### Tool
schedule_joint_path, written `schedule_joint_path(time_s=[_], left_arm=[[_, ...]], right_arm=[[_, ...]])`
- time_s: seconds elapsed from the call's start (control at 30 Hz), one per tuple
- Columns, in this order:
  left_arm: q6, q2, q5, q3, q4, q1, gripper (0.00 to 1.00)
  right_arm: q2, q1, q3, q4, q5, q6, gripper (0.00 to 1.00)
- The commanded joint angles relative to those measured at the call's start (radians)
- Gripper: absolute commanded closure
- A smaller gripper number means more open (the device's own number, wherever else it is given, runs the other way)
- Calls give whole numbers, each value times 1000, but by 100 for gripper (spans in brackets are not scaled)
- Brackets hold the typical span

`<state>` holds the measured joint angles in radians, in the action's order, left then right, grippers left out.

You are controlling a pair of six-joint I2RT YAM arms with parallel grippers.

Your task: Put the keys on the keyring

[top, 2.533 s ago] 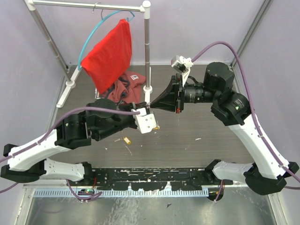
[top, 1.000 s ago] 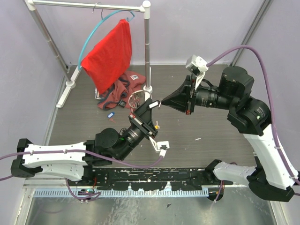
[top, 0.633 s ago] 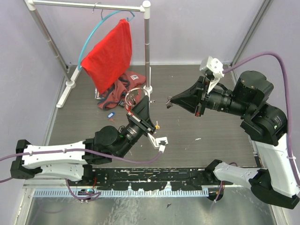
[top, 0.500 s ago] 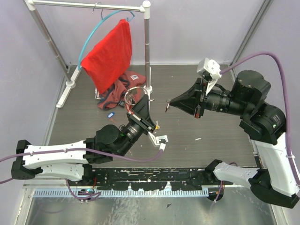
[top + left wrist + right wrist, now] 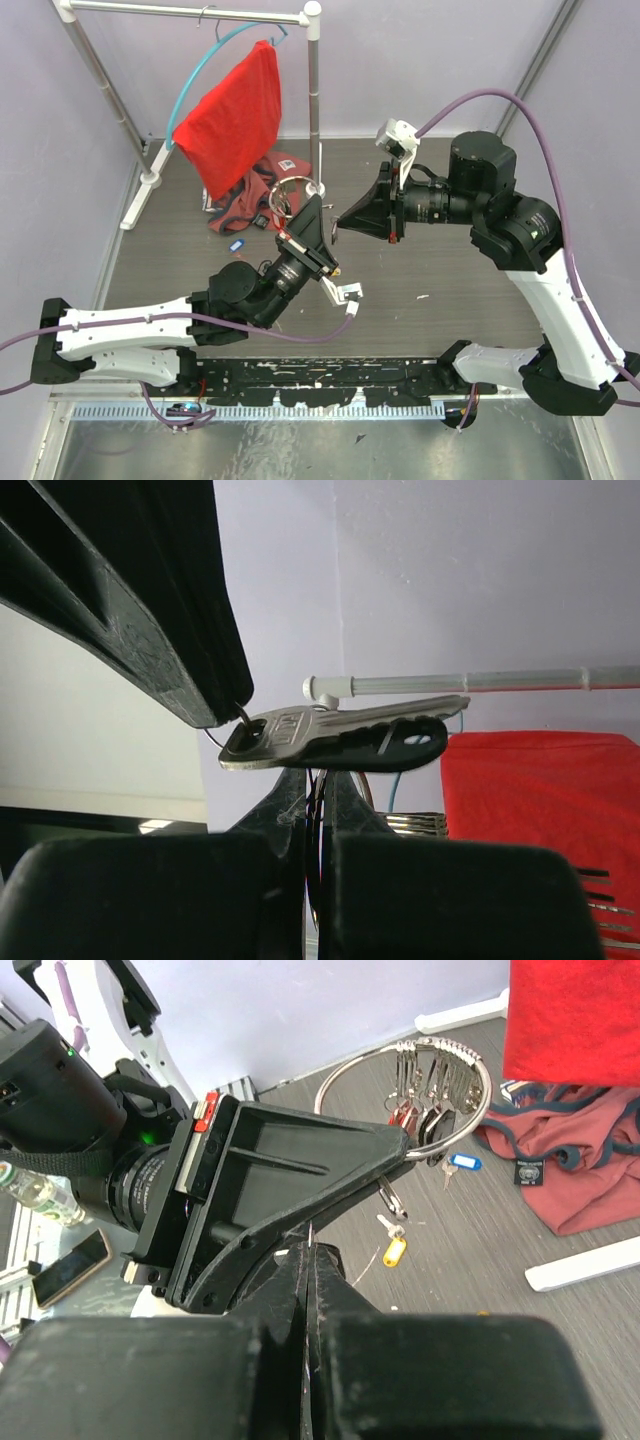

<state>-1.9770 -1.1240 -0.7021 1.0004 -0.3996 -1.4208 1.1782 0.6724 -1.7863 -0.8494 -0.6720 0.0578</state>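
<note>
The left hand (image 5: 303, 205) pinches the keyring (image 5: 486, 1095) shut; the closed right hand (image 5: 338, 222), touching the key (image 5: 330, 728), might bump it off.

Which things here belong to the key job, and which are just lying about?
Job: keyring with hung keys, held by left gripper; silver key pinched by right gripper; yellow-tagged key and blue-tagged key on the table.
Lying about: red cloth, teal hanger, maroon garment heap, white rack.
</note>
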Motion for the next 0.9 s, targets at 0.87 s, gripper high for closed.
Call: schedule_joint_path(time_s=[0.87], left_arm=[[-70,-4,38,-17,-117,16,100]], right_arm=[[-25,0,64,204,99,176,99]])
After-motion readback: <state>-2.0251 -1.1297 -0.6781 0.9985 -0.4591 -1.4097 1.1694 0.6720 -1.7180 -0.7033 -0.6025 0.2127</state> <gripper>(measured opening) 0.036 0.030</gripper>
